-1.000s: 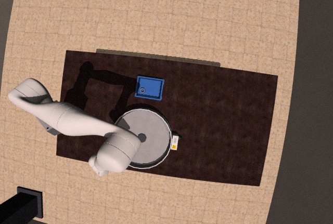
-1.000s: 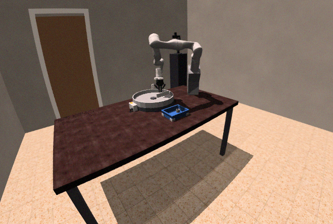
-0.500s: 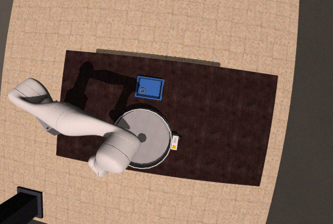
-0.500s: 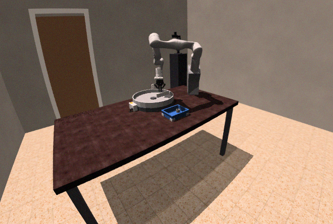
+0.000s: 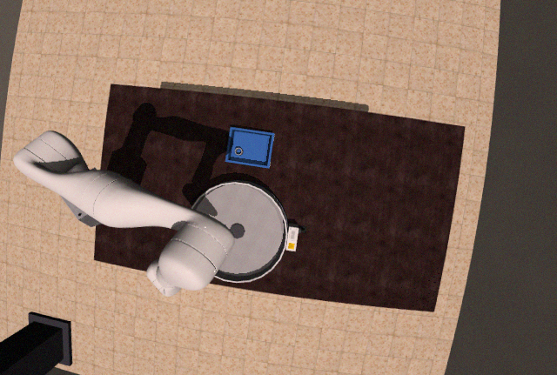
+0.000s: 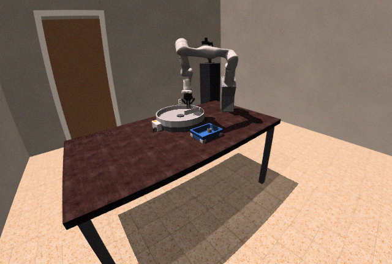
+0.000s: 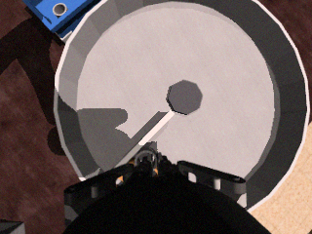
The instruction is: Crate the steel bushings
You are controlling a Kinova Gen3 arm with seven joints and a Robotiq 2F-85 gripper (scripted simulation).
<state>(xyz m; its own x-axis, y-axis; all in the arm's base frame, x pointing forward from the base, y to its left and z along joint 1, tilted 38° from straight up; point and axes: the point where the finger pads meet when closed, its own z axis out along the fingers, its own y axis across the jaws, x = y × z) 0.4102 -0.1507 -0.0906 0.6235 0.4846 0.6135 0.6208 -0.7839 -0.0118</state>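
Your pincer is closed around a steel bushing, above the turning table near its rim. In the wrist view the blue crate, with one bushing already inside, lies at 11 o'clock, beyond the far rim.

Overhead, room-corner and wrist views, all sharing turning table.

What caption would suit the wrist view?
Gripper shut on a bushing above the turning table; another bushing lies in the crate.

The white jointed arm is reaching over the round grey turning table, probably hiding the gripper; a blue rectangular crate is holding one steel bushing.
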